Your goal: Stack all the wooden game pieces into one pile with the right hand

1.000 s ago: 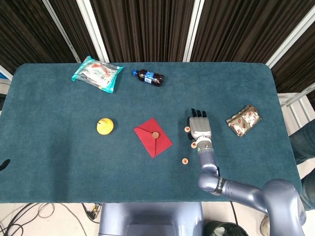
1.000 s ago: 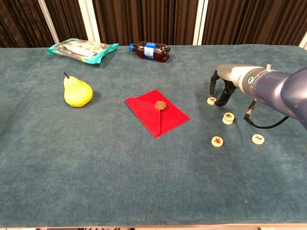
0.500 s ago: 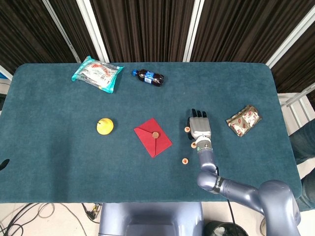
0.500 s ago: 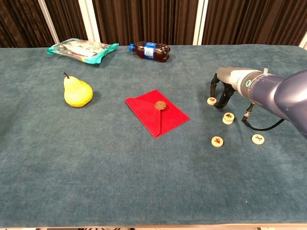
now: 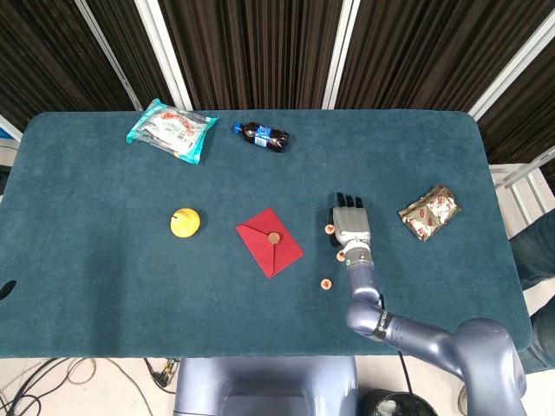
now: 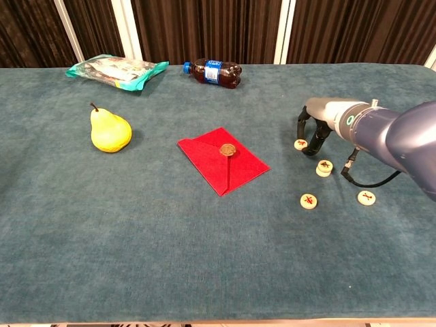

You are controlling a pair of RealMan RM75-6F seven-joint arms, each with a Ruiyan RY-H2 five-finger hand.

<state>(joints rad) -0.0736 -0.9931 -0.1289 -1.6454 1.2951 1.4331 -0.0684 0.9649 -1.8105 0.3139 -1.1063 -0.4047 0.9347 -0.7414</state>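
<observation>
- Right hand (image 6: pixel 315 129) arches palm-down over the table (image 5: pixel 104 269), fingers (image 6: pixel 300 123) apart and pointing down, straddling the farthest game piece (image 6: pixel 300 144); whether they're actually gripping it, I cannot tell
- Two stacked pieces lie just beside the hand, nearer the camera
- Two more pieces, (image 6: pixel 309 201) and (image 6: pixel 366 197), sit flat and apart nearer the camera still
- Red envelope (image 6: pixel 223 159) lies mid-table, pear (image 6: pixel 109 129) stands off to the left
- Bottle (image 6: pixel 212 72) and snack bag (image 6: pixel 117 70) lie at the back, foil packet (image 5: pixel 429 211) far right
</observation>
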